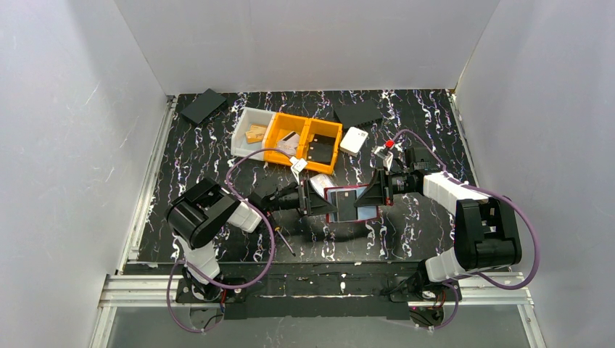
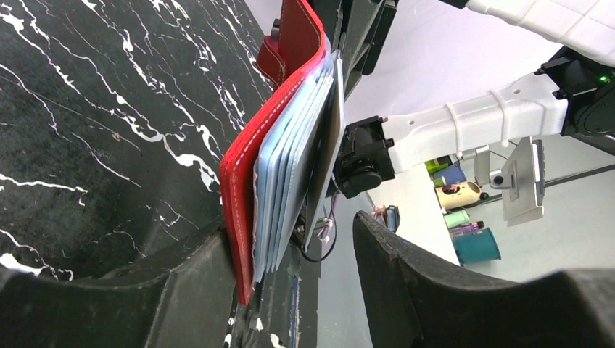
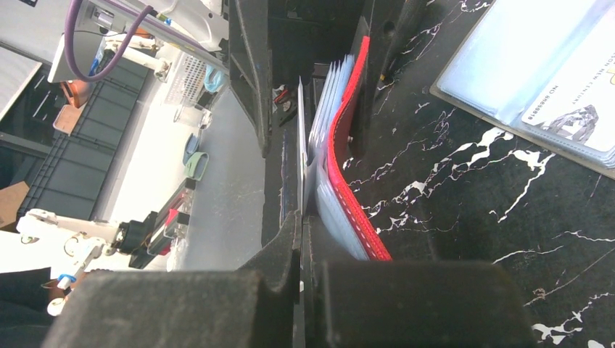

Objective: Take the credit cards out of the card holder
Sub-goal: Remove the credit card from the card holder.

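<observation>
From above, the red card holder [image 1: 351, 204] lies open in the middle of the table between the two arms. The left gripper [image 1: 318, 199] is at its left edge and the right gripper [image 1: 374, 193] at its right edge. Far behind them sit an orange bin [image 1: 330, 129] and a white bin [image 1: 245, 118].

Only the wrist cameras show the grips. In the left wrist view the card holder [image 2: 236, 181] stands edge-on, and its plastic sleeves [image 2: 284, 185] form a light blue stack inside its red cover. The left gripper [image 2: 290, 243] has its jaws apart around the near edge. One finger [image 2: 181, 290] is against the cover and the other is clear of the stack.

In the right wrist view the right gripper [image 3: 301, 243] is pressed together on one thin leaf of the card holder [image 3: 349, 163]. A clear sleeve [image 3: 508, 51] holding a printed card lies flat on the table just beyond, which the left wrist view does not show.
</observation>
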Robot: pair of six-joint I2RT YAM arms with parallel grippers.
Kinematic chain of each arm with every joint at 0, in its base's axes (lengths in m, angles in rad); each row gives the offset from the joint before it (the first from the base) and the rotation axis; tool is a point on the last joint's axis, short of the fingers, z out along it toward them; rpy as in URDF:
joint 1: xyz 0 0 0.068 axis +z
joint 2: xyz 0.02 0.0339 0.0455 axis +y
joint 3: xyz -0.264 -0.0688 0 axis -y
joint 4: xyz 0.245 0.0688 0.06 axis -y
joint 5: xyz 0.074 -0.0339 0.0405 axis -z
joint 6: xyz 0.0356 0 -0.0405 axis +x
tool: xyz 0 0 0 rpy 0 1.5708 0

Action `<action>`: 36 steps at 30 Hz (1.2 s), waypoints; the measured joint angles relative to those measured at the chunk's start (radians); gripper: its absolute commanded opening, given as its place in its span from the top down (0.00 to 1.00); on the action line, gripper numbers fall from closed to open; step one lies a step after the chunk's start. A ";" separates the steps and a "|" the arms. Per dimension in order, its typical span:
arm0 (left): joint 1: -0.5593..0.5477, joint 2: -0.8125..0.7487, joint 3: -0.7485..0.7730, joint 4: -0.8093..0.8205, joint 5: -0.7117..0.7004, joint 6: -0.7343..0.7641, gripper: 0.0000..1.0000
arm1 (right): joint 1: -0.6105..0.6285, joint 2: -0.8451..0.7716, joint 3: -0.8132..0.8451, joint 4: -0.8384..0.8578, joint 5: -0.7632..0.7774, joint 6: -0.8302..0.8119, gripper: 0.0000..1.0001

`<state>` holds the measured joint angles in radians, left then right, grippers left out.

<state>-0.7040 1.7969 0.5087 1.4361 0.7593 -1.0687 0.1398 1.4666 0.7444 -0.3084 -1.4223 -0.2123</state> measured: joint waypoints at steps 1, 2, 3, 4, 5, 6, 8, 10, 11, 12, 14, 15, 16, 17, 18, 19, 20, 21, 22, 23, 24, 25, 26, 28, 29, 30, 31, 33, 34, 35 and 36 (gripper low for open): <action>0.001 -0.003 -0.005 0.000 0.001 -0.002 0.49 | 0.000 0.000 0.000 0.000 0.000 0.000 0.99; 0.002 -0.006 -0.009 0.000 0.002 -0.003 0.52 | 0.000 0.000 0.000 0.000 -0.001 0.000 0.99; 0.002 -0.009 -0.012 0.000 0.004 -0.005 0.56 | 0.000 0.000 0.000 0.000 -0.001 0.000 0.99; 0.003 -0.010 -0.013 0.000 0.007 -0.006 0.58 | 0.000 0.000 0.000 0.000 -0.001 0.000 0.99; 0.005 -0.010 -0.013 0.000 0.010 -0.008 0.59 | 0.000 0.000 0.000 0.000 -0.002 0.000 0.99; 0.006 -0.010 -0.013 -0.001 0.013 -0.011 0.61 | 0.000 0.000 0.000 0.000 -0.002 0.000 0.99; 0.008 -0.010 -0.012 0.000 0.020 -0.016 0.66 | 0.000 0.000 0.000 0.000 -0.002 0.000 0.99; 0.009 -0.010 -0.012 0.000 0.025 -0.020 0.75 | 0.000 0.000 0.000 0.000 -0.002 0.000 0.99; 0.009 -0.009 -0.010 -0.001 0.029 -0.024 0.81 | 0.000 0.000 0.000 0.000 -0.002 0.000 0.99; 0.009 -0.009 -0.008 -0.002 0.033 -0.027 0.86 | 0.000 0.000 0.000 0.000 -0.002 0.000 0.99; 0.009 -0.006 -0.002 -0.001 0.041 -0.034 0.95 | 0.000 0.000 0.000 -0.001 -0.004 0.001 0.99; 0.010 -0.004 0.002 -0.003 0.045 -0.038 0.99 | 0.000 0.000 0.000 -0.002 -0.006 0.001 0.99; 0.011 -0.003 0.005 -0.004 0.047 -0.040 1.00 | 0.000 0.000 0.000 -0.003 -0.006 0.002 0.99; 0.011 -0.003 0.008 -0.004 0.048 -0.042 1.00 | -0.001 0.000 0.000 -0.003 -0.006 0.002 0.99; 0.011 -0.003 0.008 -0.004 0.049 -0.043 1.00 | -0.001 0.000 0.000 -0.003 -0.006 0.003 0.99; 0.012 -0.003 0.008 -0.004 0.050 -0.043 1.00 | -0.001 0.000 0.000 -0.003 -0.008 0.003 0.99; 0.012 -0.003 0.008 -0.004 0.050 -0.043 1.00 | -0.001 0.000 0.000 -0.003 -0.008 0.003 0.99; 0.013 -0.003 0.008 -0.004 0.050 -0.042 1.00 | -0.001 0.000 0.000 -0.003 -0.008 0.003 0.99; 0.013 -0.004 0.008 -0.004 0.050 -0.041 1.00 | -0.001 0.000 0.000 -0.003 -0.009 0.003 0.99; 0.014 -0.006 0.006 -0.004 0.049 -0.039 1.00 | -0.001 0.000 0.000 -0.003 -0.009 0.003 0.99; 0.016 -0.010 0.000 -0.002 0.048 -0.037 1.00 | -0.001 0.000 0.000 -0.003 -0.009 0.003 0.99; 0.020 -0.016 -0.011 0.001 0.043 -0.034 1.00 | -0.001 0.000 0.000 -0.003 -0.009 0.003 0.99; 0.022 -0.027 -0.024 0.003 0.040 -0.032 1.00 | 0.000 0.000 0.000 -0.004 -0.009 0.003 0.99; 0.023 -0.050 -0.045 0.008 0.032 -0.025 1.00 | 0.008 0.000 0.000 -0.004 -0.011 0.004 0.99; 0.023 -0.063 -0.053 0.008 0.028 -0.022 1.00 | 0.012 0.000 0.000 -0.004 -0.016 0.005 0.99; 0.023 -0.074 -0.059 0.007 0.025 -0.019 1.00 | 0.013 0.000 0.000 -0.004 -0.021 0.005 0.99; 0.024 -0.086 -0.065 0.007 0.022 -0.016 1.00 | 0.016 0.000 0.000 -0.004 -0.026 0.006 0.99; 0.027 -0.105 -0.074 0.007 0.018 -0.010 1.00 | 0.020 0.000 0.000 -0.004 -0.036 0.007 0.99; 0.028 -0.109 -0.076 0.007 0.016 -0.008 1.00 | 0.021 0.000 0.000 -0.004 -0.040 0.007 0.99; 0.028 -0.111 -0.077 0.008 0.016 -0.006 1.00 | 0.021 0.000 0.000 -0.003 -0.043 0.007 0.99; 0.029 -0.112 -0.077 0.007 0.016 -0.006 1.00 | 0.021 0.000 0.000 -0.003 -0.044 0.007 0.99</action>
<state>-0.6754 1.6852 0.4316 1.4433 0.7750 -1.0744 0.1612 1.4666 0.7444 -0.3119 -1.4666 -0.2050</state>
